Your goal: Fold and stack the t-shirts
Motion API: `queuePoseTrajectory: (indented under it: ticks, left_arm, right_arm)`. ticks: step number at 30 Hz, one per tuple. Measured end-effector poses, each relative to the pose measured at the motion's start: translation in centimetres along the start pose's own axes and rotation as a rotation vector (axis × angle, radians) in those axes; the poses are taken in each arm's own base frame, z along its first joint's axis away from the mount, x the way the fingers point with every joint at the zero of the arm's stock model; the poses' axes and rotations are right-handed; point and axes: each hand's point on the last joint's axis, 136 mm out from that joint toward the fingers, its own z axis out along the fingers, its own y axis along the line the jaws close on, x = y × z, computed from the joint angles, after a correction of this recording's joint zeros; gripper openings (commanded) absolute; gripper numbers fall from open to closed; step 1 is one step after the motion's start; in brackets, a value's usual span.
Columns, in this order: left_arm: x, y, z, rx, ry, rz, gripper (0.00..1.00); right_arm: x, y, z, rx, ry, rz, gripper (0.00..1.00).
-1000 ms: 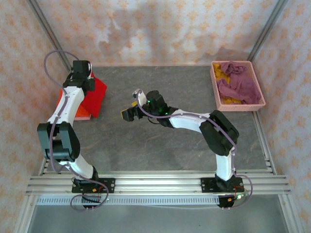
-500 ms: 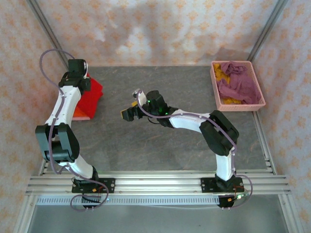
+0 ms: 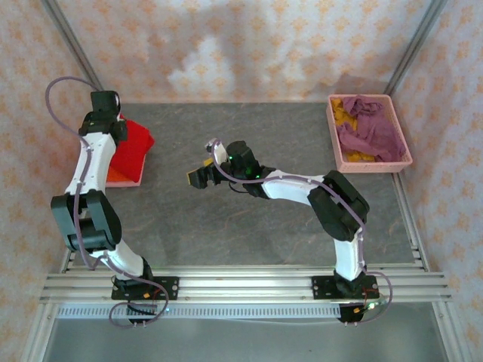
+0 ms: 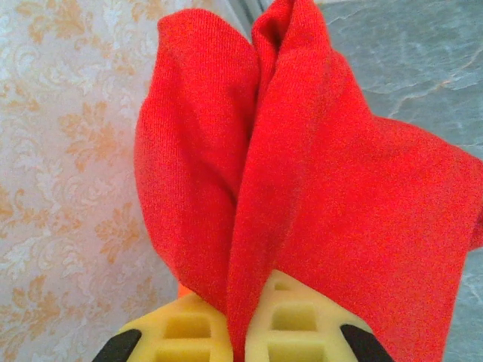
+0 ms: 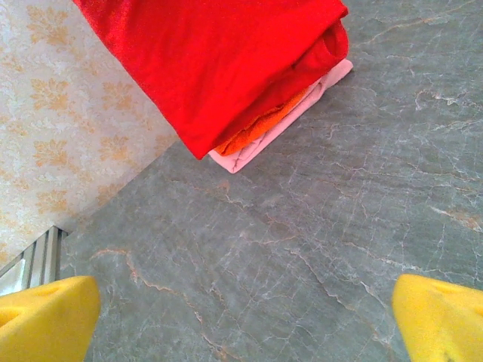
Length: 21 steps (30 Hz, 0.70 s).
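Gripping the red t-shirt, the left end effector is clenched on a bunched fold of the cloth. In the left wrist view this fold rises between the two yellow fingers. The grip is located at the far left of the desk, close to the patterned wall. The rest of the red cloth drapes over a folded stack. An orange t-shirt lies directly under it and a pale pink t-shirt lies at the bottom. The edges of both show beneath the red cloth in the right wrist view.

The right end effector is released, with its jaws spread wide, and holds nothing. It hovers over bare desk near the middle, well apart from the stack and aimed toward it.

A pink basket stands at the far right corner of the desk. It contains a crumpled purple t-shirt lying over a yellow t-shirt.
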Motion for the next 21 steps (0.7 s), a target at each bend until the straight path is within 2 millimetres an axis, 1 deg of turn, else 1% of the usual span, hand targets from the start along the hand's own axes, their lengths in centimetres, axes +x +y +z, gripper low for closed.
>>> queuePoseTrajectory:
  ticks: [3, 11, 16, 18, 21]
  left_arm:
    - [0.8, 0.3, 1.4, -0.021, 0.037, 0.002, 0.0]
    - [3.3, -1.1, 5.3, -0.039, 0.142, 0.036, 0.0]
    - [4.3, 0.1, 7.4, -0.098, 0.187, 0.028, 0.0]
    - [4.7, 0.6, 7.8, -0.109, 0.198, 0.016, 0.0]
    - [4.7, 1.0, 7.8, -0.117, 0.198, -0.006, 0.0]
  right_arm:
    - [0.0, 0.1, 0.0, -0.003, 0.001, 0.003, 0.99]
    - [0.0, 0.1, 0.0, -0.006, 0.002, 0.003, 0.99]
    - [0.0, 0.1, 0.0, -0.006, 0.002, 0.003, 0.99]
    - [0.0, 0.1, 0.0, -0.006, 0.002, 0.004, 0.99]
    - [0.0, 0.1, 0.0, -0.006, 0.002, 0.008, 0.99]
